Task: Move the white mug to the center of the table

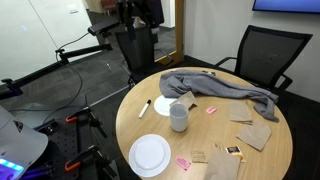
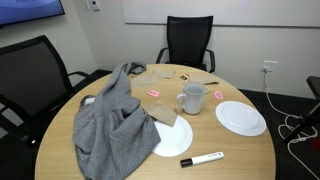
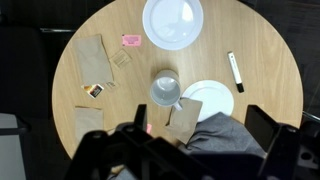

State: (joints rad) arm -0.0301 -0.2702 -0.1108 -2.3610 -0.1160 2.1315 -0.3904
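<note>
The white mug (image 3: 165,88) stands upright on the round wooden table (image 3: 265,60), near its middle, with its handle toward the grey cloth. It shows in both exterior views (image 1: 179,117) (image 2: 193,98). My gripper (image 3: 198,125) is open and empty, high above the table, over the edge of the cloth and the small saucer, well apart from the mug. Its two dark fingers frame the bottom of the wrist view.
A large white plate (image 3: 173,20) lies near the table edge. A small white saucer (image 3: 207,98) and a brown paper sleeve (image 3: 183,118) lie beside the mug. A grey cloth (image 2: 110,125), a marker (image 3: 235,72), brown napkins (image 3: 92,58) and a pink packet (image 3: 131,40) lie around. Black chairs (image 2: 188,40) ring the table.
</note>
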